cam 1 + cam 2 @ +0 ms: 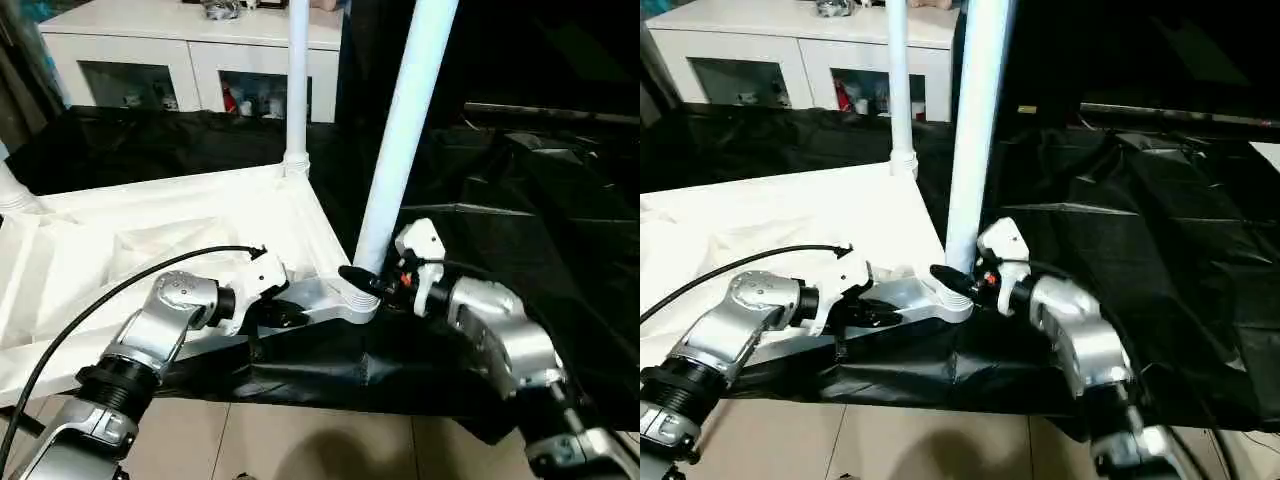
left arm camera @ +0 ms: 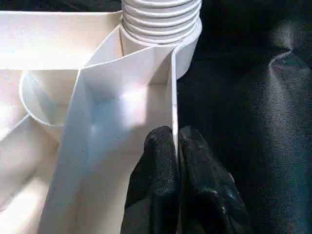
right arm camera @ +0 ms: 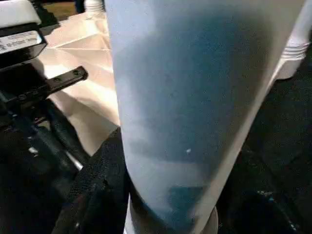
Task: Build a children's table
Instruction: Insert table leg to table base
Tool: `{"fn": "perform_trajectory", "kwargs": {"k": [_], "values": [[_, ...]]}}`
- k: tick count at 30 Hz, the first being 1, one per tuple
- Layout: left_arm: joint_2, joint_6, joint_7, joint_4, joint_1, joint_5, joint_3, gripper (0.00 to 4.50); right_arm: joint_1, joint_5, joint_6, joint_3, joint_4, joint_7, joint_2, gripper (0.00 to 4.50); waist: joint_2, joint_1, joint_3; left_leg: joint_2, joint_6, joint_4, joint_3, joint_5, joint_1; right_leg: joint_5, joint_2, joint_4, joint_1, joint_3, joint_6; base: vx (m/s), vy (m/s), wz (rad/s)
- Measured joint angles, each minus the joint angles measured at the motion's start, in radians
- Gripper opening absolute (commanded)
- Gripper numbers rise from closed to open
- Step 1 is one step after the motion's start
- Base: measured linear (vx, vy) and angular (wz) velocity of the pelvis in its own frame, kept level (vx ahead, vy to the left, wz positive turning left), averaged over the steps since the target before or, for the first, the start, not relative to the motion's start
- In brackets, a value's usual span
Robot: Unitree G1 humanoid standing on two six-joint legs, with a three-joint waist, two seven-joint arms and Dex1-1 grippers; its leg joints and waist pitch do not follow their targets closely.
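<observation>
I could read no writing; a white label on the left end effector's housing in the right wrist view was too small to make out. The upturned white tabletop (image 1: 150, 240) lay ribbed side up on black sheeting (image 1: 540, 200), its near edge at the sheeting's floor-side edge. My left end effector (image 2: 176, 146) was pinched shut on the tabletop's thin side wall, just short of the corner socket (image 1: 352, 300). In that socket stood a leg (image 1: 405, 130), long axis upward, leaning right at the top. My right end effector (image 1: 365, 282) gripped its base, fingers closed around it. Another leg (image 1: 297, 80) stood upright in the far corner. Open sheeting lay to the right.
</observation>
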Motion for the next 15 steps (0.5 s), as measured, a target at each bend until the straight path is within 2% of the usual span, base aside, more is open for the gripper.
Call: {"fn": "perform_trajectory", "kwargs": {"k": [5, 10, 15], "values": [[0.003, -0.005, -0.02, 0.0, 0.0, 0.0, -0.003, 0.0, -0.018, 0.003, 0.007, 0.012, 0.024, 0.094, -0.039, 1.89, -0.001, 0.006, -0.001, 0.0, 0.0, -0.003, 0.0, 0.0, 0.002, 0.0, 0.0, 0.0, 0.001, 0.0, 0.0, 0.0, 0.0, 0.0], [0.008, -0.018, -0.048, 0.001, 0.0, 0.0, -0.007, 0.0, -0.027, 0.006, -0.035, 0.022, 0.054, 0.177, -0.066, 1.89, -0.002, 0.014, -0.001, 0.0, 0.0, -0.005, 0.0, 0.0, 0.003, -0.001, 0.0, 0.0, 0.001, 0.0, -0.003, 0.0, 0.0, 0.0], [0.013, -0.027, -0.067, 0.009, 0.0, 0.0, -0.007, 0.0, -0.039, 0.006, -0.049, 0.024, 0.083, 0.216, -0.067, 1.89, -0.002, 0.013, -0.002, 0.0, 0.0, -0.005, 0.0, 0.0, 0.005, -0.002, 0.0, -0.001, 0.003, 0.0, -0.001, 0.0, 0.0, 0.0]]}}
